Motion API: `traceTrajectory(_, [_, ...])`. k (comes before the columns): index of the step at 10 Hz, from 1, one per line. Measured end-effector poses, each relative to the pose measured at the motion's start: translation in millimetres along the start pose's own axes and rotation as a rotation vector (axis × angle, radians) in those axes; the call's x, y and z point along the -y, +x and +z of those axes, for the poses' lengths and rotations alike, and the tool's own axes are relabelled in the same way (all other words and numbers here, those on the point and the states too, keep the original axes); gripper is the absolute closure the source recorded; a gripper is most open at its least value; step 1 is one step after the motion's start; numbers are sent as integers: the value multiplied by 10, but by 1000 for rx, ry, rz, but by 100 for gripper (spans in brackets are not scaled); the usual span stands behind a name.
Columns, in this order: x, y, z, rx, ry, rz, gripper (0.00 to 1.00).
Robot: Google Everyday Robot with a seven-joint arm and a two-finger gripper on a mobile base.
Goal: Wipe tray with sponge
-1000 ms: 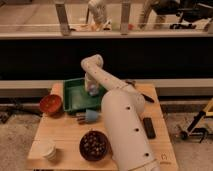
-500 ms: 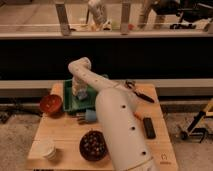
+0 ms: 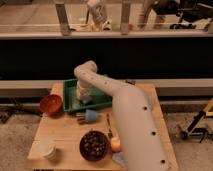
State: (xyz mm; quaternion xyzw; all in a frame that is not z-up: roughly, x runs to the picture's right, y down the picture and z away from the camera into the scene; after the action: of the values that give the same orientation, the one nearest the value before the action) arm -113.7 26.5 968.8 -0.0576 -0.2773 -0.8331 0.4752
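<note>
The green tray point(image 3: 70, 98) lies at the back left of the wooden table. My arm comes up from the lower right, bends over the tray and reaches down into it. The gripper point(image 3: 85, 98) is low inside the tray, left of its middle, close to the floor. A small bluish patch at its tip, the sponge point(image 3: 89, 102), rests against the tray floor. The wrist hides most of it.
An orange-brown bowl point(image 3: 51, 104) stands just left of the tray. In front of the tray lie a light-blue cup with a metallic end point(image 3: 90, 116) and a utensil point(image 3: 108, 125). A dark bowl point(image 3: 94, 145), a white cup point(image 3: 49, 150) and an orange fruit point(image 3: 116, 145) sit near the front edge.
The arm has swung left across the tray and then back a little toward its middle, with the gripper staying low inside it. Nothing else on the table has moved.
</note>
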Motion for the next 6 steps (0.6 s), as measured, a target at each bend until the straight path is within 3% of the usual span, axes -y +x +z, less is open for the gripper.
traceTrajectory(3, [-244, -172, -74, 25, -62, 54, 100])
traceTrajectory(6, [-229, -167, -77, 32, -72, 60, 100])
